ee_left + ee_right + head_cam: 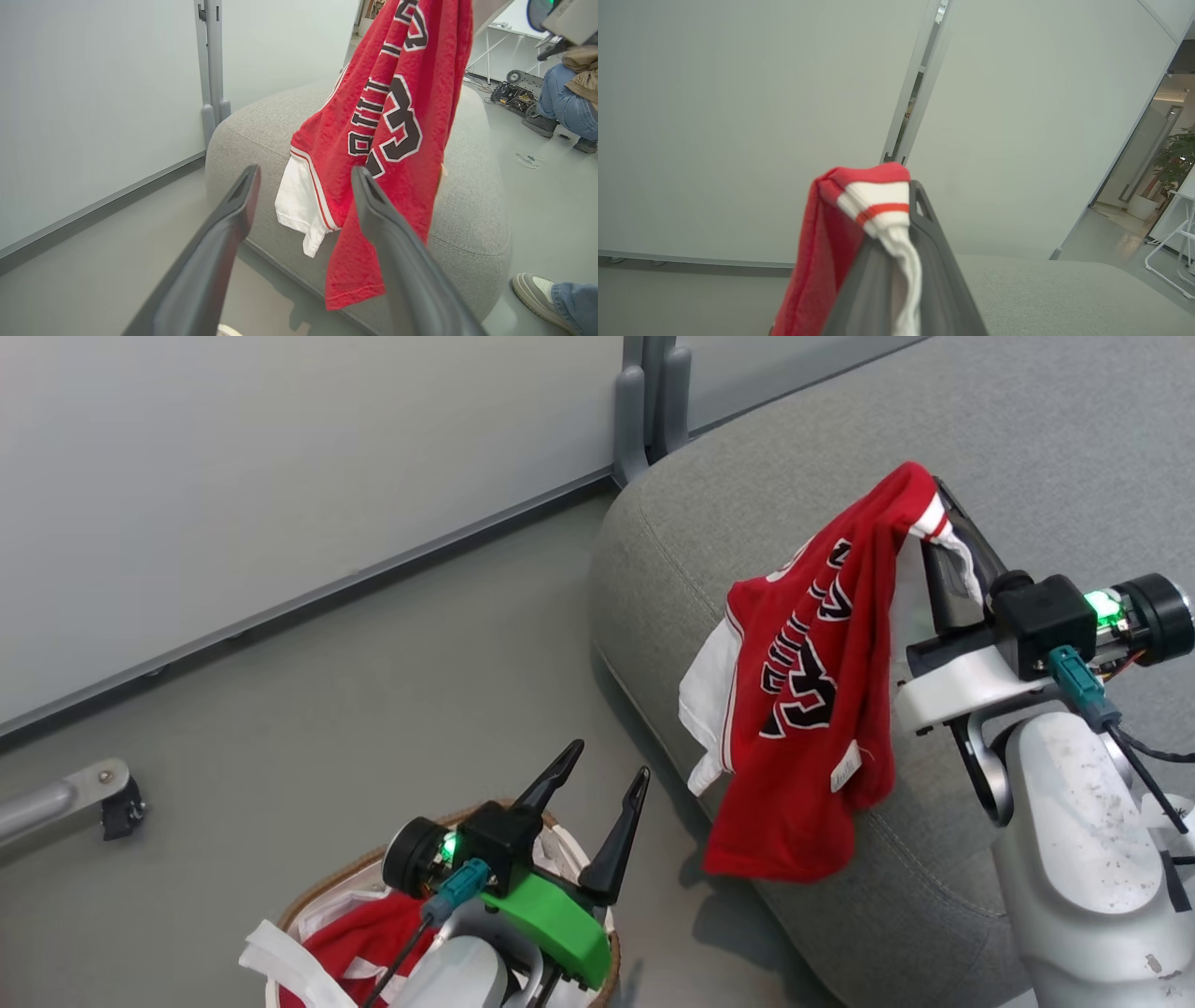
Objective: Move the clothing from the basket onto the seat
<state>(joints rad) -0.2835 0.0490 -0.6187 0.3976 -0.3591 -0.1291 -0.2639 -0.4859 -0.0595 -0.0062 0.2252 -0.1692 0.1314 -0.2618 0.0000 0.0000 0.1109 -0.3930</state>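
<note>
Head view: at three o'clock the right gripper has its fingers pinched together on the trimmed edge of the jersey, which hangs over the rounded side of the seat. At seven o'clock the left gripper hovers above the basket, fingers spread wide and holding nothing. A second red garment lies inside the basket.

Left wrist view: the open fingers frame the jersey, which dangles from one o'clock in front of the seat. A person's shoe shows at four o'clock.

Right wrist view: at six o'clock the closed fingers clamp red-and-white trim, with the seat at five o'clock.
</note>
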